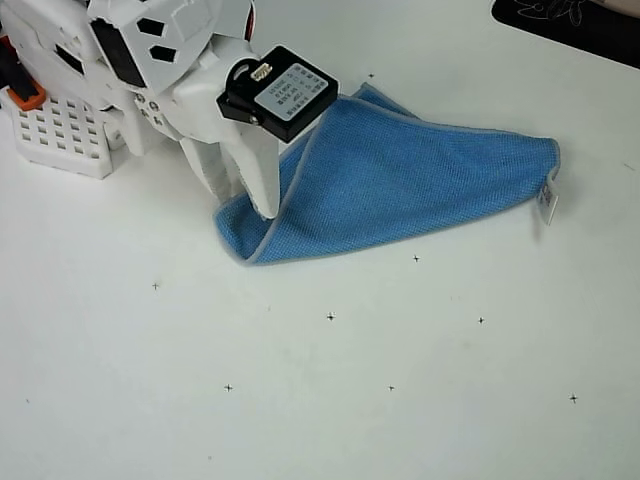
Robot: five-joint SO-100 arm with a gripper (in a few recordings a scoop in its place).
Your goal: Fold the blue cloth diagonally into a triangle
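The blue cloth lies on the white table, folded over into a rough triangle. Its points are at the top, at the right and at the lower left. A small white tag hangs at the right corner, and the pale grey border runs along the folded edge on the left. My white gripper points down at the cloth's left end. Its longer finger has its tip on the cloth beside the border. The fingers stand a little apart, and I see no cloth pinched between them.
A white perforated block and the arm's base sit at the top left. A dark mat fills the top right corner. Small black cross marks dot the bare white table in front of the cloth.
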